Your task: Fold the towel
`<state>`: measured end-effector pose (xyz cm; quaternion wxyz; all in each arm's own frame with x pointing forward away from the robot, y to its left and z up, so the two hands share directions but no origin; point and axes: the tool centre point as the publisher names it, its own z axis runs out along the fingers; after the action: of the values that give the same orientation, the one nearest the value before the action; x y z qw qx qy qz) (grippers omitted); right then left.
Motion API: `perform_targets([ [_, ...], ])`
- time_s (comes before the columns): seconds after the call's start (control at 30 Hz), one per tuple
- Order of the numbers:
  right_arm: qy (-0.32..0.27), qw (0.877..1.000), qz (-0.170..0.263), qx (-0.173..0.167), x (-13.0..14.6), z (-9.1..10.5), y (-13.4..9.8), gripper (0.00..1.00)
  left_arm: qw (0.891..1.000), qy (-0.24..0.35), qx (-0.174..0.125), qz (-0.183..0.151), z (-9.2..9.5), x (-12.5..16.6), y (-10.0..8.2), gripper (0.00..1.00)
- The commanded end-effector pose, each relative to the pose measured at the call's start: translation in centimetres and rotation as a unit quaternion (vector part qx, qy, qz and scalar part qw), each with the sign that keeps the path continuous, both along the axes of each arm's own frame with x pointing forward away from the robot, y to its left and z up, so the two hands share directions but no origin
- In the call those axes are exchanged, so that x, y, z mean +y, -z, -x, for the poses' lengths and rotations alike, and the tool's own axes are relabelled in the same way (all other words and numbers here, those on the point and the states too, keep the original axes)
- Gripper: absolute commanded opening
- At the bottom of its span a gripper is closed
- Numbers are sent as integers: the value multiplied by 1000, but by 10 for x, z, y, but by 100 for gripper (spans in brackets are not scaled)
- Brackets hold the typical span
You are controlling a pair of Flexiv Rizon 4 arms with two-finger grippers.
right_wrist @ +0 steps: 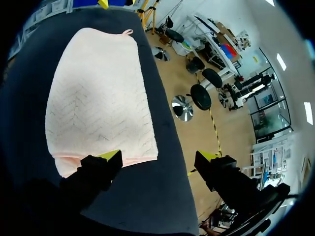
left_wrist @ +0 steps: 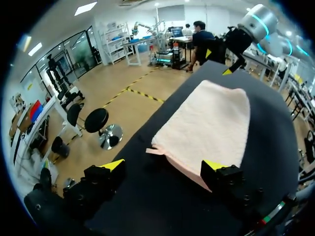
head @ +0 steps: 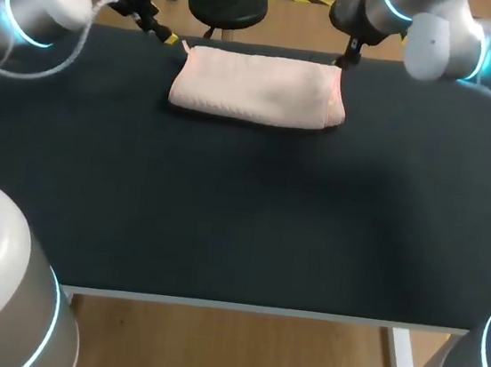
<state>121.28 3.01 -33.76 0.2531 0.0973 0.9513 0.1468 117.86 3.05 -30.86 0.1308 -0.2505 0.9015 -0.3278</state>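
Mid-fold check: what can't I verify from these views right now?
Head view: only the towel top surface shows; the layers underneath are hidden.
Right wrist view: the towel's near edge is partly covered by a finger of the right hand.
Left wrist view: its near edge sits partly behind a finger of the left hand.

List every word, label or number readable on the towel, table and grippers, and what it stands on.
None can be read.
The towel is plain pink, with no print showing.
The table has a dark top without marks.
The left gripper and right gripper show only yellow tips, no legible lettering.
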Motion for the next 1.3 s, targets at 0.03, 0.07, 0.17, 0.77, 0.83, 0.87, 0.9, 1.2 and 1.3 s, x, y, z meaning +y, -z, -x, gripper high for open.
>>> perform_targets([
  [0.03, -5, 1000, -9, -4, -13, 25, -18, 100, 995, 64, -23, 77, 29, 26, -23, 100],
  [0.07, -5, 1000, -12, -5, -13, 28, -20, 100, 992, 85, -23, 90, 33, 27, -26, 100],
  [0.17, -1, 1000, -22, -6, -13, 34, -26, 100, 985, 134, -23, 108, 46, 33, -33, 100],
  [0.77, 22, 994, -102, 26, 2, 70, -47, 100, 912, 366, -58, 178, 100, 58, -54, 100],
  [0.83, 23, 994, -108, 24, 1, 73, -51, 100, 909, 371, -64, 180, 103, 55, -57, 100],
  [0.87, 10, 994, -109, 18, 1, 77, -55, 100, 909, 370, -66, 179, 103, 52, -59, 100],
  [0.9, -11, 994, -106, 16, -2, 81, -59, 100, 909, 370, -66, 179, 103, 52, -59, 100],
  [1.2, -56, 995, -80, -3, -4, 88, -63, 100, 909, 370, -66, 179, 103, 52, -59, 100],
  [1.3, -56, 995, -80, -3, -4, 88, -63, 100, 909, 370, -66, 179, 103, 52, -59, 100],
])
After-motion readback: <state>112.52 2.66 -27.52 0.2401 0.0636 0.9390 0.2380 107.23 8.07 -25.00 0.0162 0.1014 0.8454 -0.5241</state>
